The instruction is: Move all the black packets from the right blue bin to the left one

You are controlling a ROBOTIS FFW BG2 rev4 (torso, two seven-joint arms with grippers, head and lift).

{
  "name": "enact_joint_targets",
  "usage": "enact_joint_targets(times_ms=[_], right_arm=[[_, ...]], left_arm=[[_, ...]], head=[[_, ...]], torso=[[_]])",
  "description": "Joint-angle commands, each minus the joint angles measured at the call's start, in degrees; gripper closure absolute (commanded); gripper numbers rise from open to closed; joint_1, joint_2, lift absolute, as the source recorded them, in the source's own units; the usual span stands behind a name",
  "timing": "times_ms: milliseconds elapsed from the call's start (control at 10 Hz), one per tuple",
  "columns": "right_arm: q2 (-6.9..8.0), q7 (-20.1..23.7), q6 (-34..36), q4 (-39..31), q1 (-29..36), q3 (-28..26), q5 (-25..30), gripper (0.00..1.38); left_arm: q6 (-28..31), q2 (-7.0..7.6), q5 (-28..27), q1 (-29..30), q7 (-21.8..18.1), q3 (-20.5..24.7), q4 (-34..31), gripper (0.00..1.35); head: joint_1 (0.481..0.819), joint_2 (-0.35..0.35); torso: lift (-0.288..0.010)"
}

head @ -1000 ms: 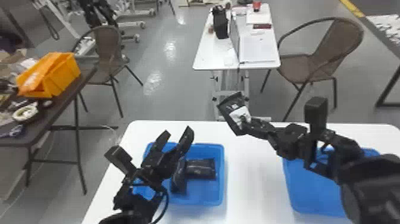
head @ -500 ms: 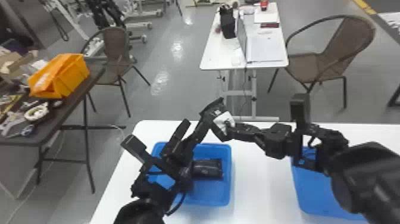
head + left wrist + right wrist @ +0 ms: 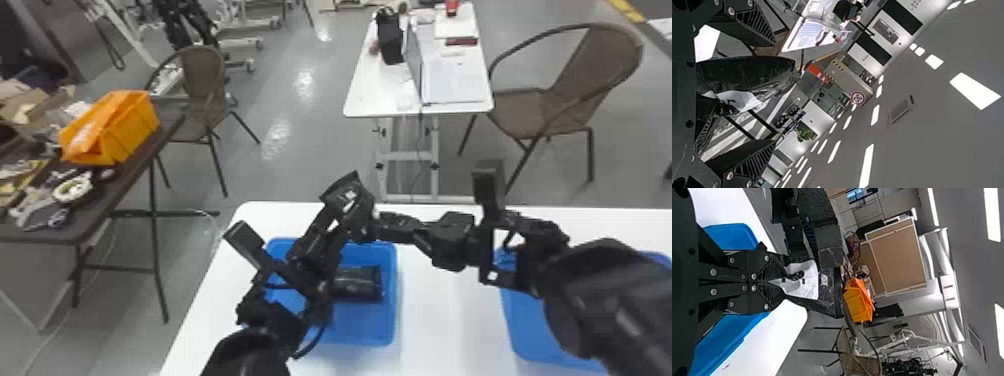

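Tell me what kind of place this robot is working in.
Probably a robotics lab or workshop: wheeled frames stand in the background, a dark side table holds loose parts and an orange bin, and strip lights line the ceiling.

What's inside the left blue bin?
A black packet lies in the left blue bin, towards its right side. The left arm covers much of the rest, so anything beneath it can't be seen.

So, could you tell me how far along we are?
Done: at least one shiny black packet lies in the left blue plastic bin. In hand: a white-patched black packet, gripped by the right pincer, with the left pincer open around it. Remaining: setting it down; the right arm partly hides the right blue bin, so its contents are unclear.
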Motion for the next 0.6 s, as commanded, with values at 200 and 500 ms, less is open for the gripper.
enact_joint_targets(times_ms=[200,500], right_arm=[[0.0,-0.1,0.0,0.3,0.1,0.0,-0.6,1.29],[0.44,-0.4,-0.7,1.2,-0.1,-0.4,-0.6,1.29]], left_arm=[[-4.9,-0.27,-1.2,0.6,0.5,-0.4,0.0,1.23],[-5.8,-0.35,-1.0,0.7,0.5,-0.7,0.1,1.22]], head=[[0.695,0.235],[0.695,0.243]], torso=[[0.0],[0.0]])
